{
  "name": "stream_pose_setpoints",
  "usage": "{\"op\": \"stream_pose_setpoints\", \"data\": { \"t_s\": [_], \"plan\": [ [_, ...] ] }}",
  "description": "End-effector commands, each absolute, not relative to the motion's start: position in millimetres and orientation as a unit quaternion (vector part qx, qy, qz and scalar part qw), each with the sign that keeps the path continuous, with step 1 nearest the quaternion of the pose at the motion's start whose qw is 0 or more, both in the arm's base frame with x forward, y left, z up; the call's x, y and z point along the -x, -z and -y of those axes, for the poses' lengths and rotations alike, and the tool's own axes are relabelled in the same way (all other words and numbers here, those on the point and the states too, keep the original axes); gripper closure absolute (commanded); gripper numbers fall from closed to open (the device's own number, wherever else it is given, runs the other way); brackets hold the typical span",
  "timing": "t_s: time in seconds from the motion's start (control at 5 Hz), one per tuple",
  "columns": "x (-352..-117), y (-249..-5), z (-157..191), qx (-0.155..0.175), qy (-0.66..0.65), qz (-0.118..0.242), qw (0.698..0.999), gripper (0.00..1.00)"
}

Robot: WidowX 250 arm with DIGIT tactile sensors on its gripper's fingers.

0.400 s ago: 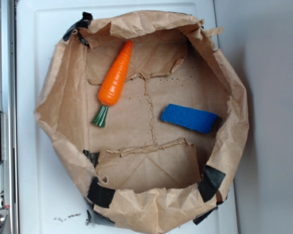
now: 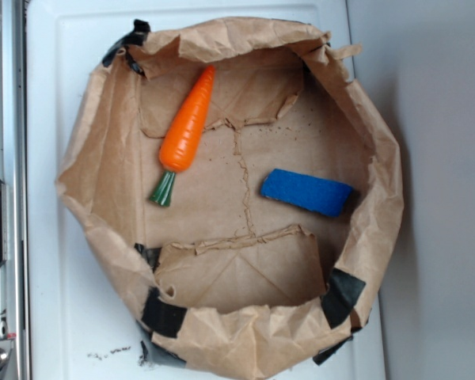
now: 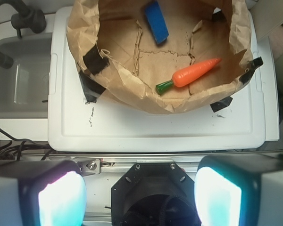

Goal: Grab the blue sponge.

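Observation:
The blue sponge (image 2: 307, 192) lies flat on the floor of a rolled-down brown paper bag (image 2: 87, 158), right of centre; in the wrist view the blue sponge (image 3: 156, 21) shows near the top. An orange toy carrot (image 2: 187, 127) with a green stem lies to its left, and the carrot (image 3: 191, 74) also shows in the wrist view. My gripper (image 3: 140, 197) is out of the exterior view. In the wrist view it hangs high above the robot base, well back from the bag, open, with nothing between its pale pads (image 3: 61, 200).
The bag sits on a white plastic lid (image 2: 63, 317) (image 3: 151, 132), its rim patched with black tape (image 2: 165, 313). A metal rail and black robot mount (image 3: 153, 188) lie below the gripper. A grey tub (image 3: 19, 80) and a dark tap stand left of the lid.

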State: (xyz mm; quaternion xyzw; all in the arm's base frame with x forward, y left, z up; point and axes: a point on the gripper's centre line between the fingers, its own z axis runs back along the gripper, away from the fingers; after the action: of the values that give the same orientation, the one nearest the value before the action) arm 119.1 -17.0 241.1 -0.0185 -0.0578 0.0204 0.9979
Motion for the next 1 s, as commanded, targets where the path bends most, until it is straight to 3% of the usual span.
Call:
{"op": "stream_pose_setpoints", "data": {
  "t_s": [0.0, 0.4, 0.8],
  "plan": [
    [-160.0, -229.3, 11.0, 0.010, -0.042, 0.074, 0.996, 0.00],
    [-160.0, -229.3, 11.0, 0.010, -0.042, 0.074, 0.996, 0.00],
    [-243.1, -195.5, -2.7, 0.013, -0.018, 0.100, 0.995, 0.00]
  ]
}}
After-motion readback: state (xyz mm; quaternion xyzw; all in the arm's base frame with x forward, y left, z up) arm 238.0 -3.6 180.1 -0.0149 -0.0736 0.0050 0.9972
